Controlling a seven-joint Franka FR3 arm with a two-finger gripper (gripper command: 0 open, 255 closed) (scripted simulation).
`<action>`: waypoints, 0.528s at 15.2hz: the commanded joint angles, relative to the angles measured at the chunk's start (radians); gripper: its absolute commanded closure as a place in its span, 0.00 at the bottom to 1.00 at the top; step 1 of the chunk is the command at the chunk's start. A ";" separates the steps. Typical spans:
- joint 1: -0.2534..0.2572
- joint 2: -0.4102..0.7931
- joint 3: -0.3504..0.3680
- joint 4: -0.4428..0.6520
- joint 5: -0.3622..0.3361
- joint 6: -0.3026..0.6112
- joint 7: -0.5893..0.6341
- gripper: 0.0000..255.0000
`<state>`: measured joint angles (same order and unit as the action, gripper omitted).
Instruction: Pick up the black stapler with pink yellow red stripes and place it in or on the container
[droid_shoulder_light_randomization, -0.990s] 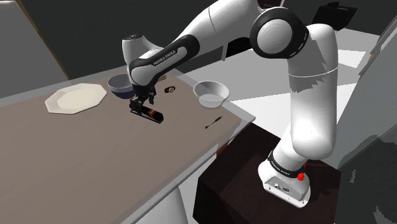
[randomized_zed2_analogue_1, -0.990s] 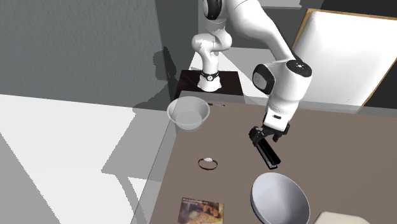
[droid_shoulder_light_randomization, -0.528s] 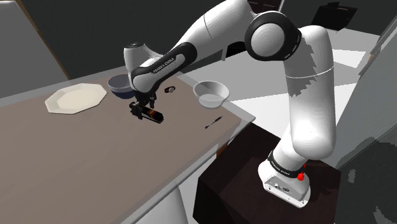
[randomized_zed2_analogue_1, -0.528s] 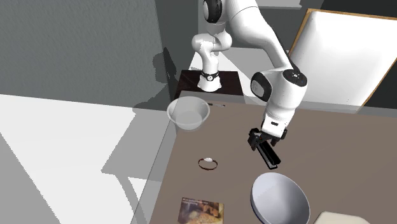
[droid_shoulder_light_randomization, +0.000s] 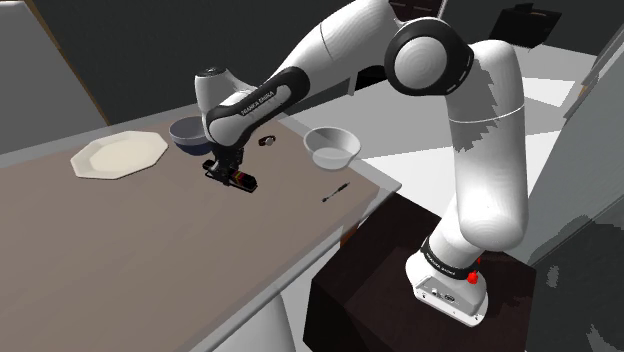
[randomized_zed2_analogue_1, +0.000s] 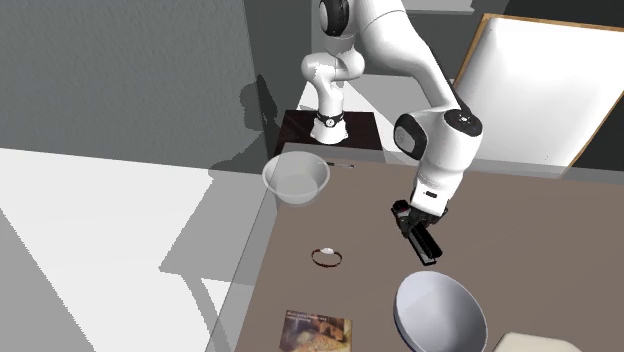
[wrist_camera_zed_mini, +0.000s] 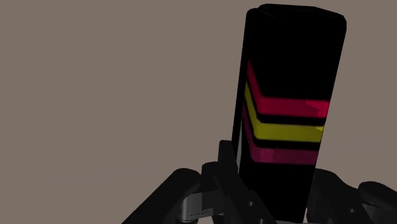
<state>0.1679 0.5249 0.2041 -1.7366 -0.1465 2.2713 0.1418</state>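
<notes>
Shoulder view is showing the big flat brown surface (droid_shoulder_light_randomization: 150, 250) taking up most of the frame. The white arm with dark joints (droid_shoulder_light_randomization: 470, 150) is reaching across it from a dark box stand (droid_shoulder_light_randomization: 350, 300).

A white eight-sided plate (droid_shoulder_light_randomization: 119, 155) is sitting toward that view's left. A dark blue round bowl (droid_shoulder_light_randomization: 185, 131) is sitting just behind the tool, and a pale grey round bowl (droid_shoulder_light_randomization: 332, 147) is sitting near the surface's edge on the arm's side.

In the second exterior view a flat printed booklet (randomized_zed2_analogue_1: 315, 330) is lying by the near edge.

The all-black two-finger tool (droid_shoulder_light_randomization: 222, 170) is pointing down and pinching one end of the black stapler with pink, yellow and red stripes (droid_shoulder_light_randomization: 243, 180), so it's narrow and clamped on that. The stapler is lying long-ways low over the surface between the two bowls. Can't tell if it's touching down.

A small dark ring (droid_shoulder_light_randomization: 267, 141) is lying just beyond it, and a thin dark stick-like thing (droid_shoulder_light_randomization: 334, 192) is lying near the edge.
</notes>
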 joint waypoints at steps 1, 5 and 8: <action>0.000 0.000 0.000 0.000 0.000 0.000 0.000 1.00; 0.000 0.000 0.000 0.000 0.000 0.000 0.000 1.00; -0.001 -0.008 0.001 0.002 0.002 -0.010 -0.001 1.00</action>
<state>0.1670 0.5223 0.2045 -1.7333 -0.1453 2.2648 0.1402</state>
